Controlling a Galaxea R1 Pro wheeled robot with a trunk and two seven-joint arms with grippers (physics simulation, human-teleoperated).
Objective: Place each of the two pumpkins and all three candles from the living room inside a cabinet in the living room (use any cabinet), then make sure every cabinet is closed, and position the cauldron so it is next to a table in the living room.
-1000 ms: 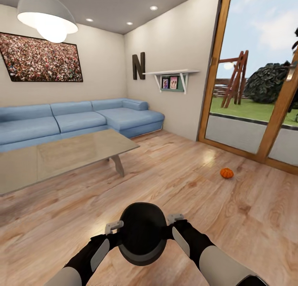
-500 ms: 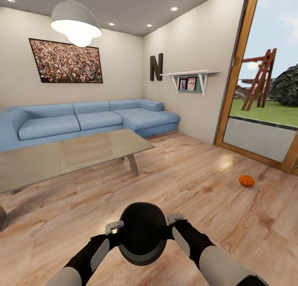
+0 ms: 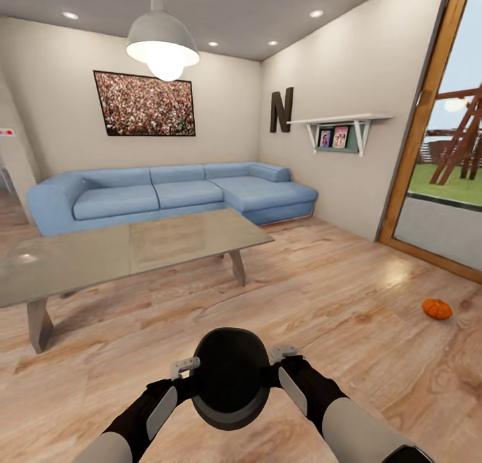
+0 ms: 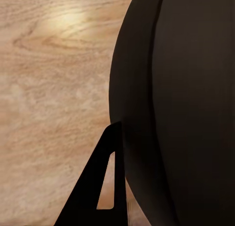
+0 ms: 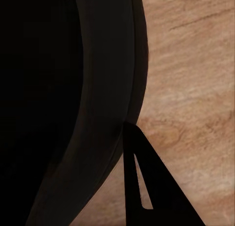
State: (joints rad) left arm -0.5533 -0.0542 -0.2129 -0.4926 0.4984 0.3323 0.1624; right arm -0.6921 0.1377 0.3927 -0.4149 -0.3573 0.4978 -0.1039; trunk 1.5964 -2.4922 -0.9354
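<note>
Both grippers (clamped) round cauldron point(image 3: 230, 377)

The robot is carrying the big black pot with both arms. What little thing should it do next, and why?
Probably roll forward and a little left toward the glass-topped table. The cauldron is squeezed between the left gripper and the right gripper, held above bare wooden floor, apart from the table it must end up beside. The pumpkin can wait.
</note>
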